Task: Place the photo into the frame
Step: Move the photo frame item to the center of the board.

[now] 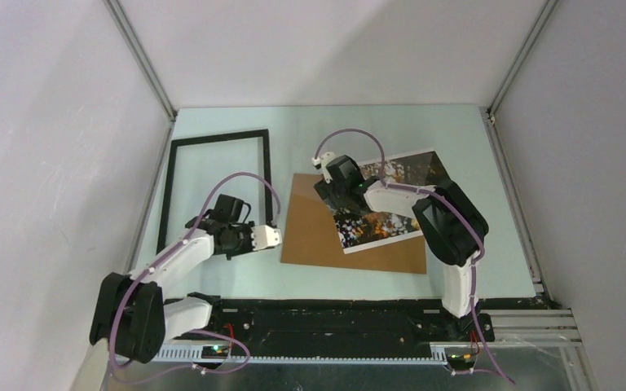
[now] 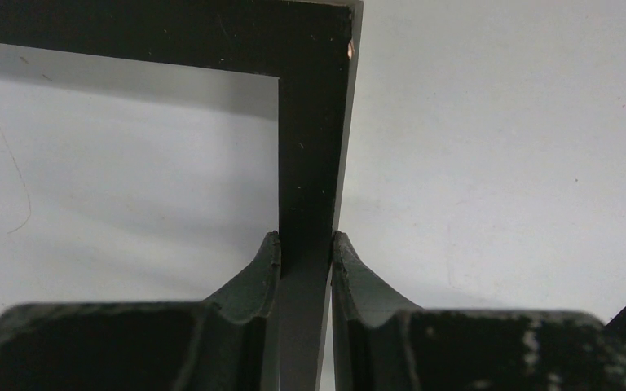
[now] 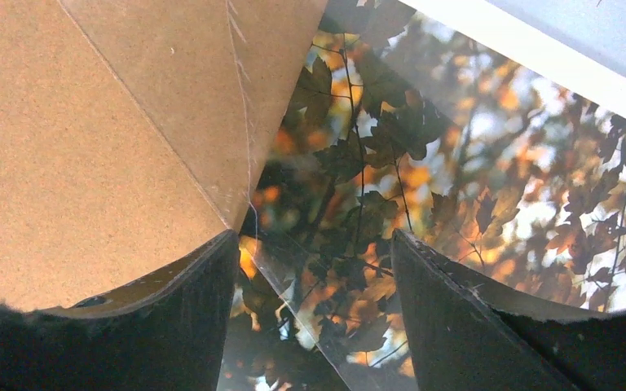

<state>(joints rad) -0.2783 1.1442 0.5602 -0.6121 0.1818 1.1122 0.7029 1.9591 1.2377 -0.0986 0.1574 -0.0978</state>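
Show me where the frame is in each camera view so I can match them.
Top external: the frame sits at the left rear of the table.
Left wrist: its corner is at top centre, with one side running down into the jaws.
Right wrist: not in it.
Shared landmark: the left gripper clamped on that side.

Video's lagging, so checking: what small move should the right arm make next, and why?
Probably close the right gripper on the photo: its jaws stand open over the print's edge beside the brown board, gripping nothing, while the left gripper clamps the frame.
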